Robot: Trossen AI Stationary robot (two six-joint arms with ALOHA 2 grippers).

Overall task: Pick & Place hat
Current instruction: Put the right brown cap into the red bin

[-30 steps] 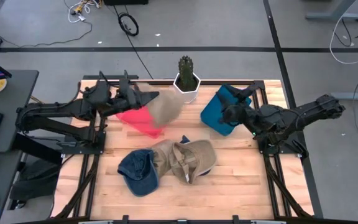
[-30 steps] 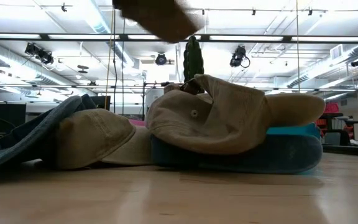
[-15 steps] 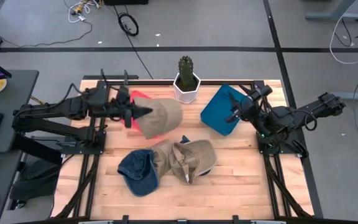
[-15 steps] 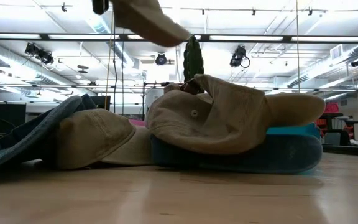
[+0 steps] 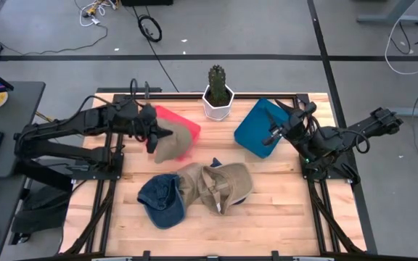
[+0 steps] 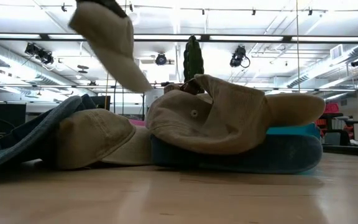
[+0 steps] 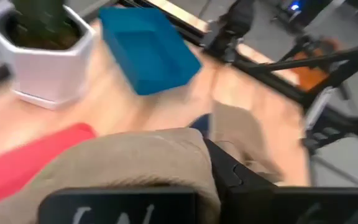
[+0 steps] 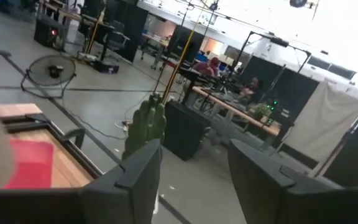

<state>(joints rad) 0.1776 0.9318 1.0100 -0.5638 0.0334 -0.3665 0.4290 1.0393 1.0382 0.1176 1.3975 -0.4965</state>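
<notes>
The left gripper (image 5: 151, 133) is above the back left part of the table (image 5: 267, 210). It is closed on a tan hat (image 5: 171, 139) and holds it in the air over the red bin (image 5: 180, 119). In the low view this hat (image 6: 107, 40) hangs high, with its brim pointing down, clear of the things on the table. In the left wrist view the tan cloth (image 7: 123, 168) covers most of the fingers, and the red bin (image 7: 33, 158) shows just beside it.

The right gripper (image 5: 276, 133) waits at the right side of the table, over the blue bin (image 5: 256, 127). Its two fingers (image 8: 132, 180) stand apart and there is nothing between them.

A cactus in a white pot (image 5: 218, 98) stands at the back edge, between the red bin and the blue bin, near the carried hat. Nearer the front, a pile of hats (image 5: 216, 185) lies in the middle of the table, with a blue hat (image 5: 162, 199) touching its left side. In the low view this pile (image 6: 216, 118) fills the foreground and hides most of the bins behind it; only the top of the cactus (image 6: 193, 59) shows over it.
</notes>
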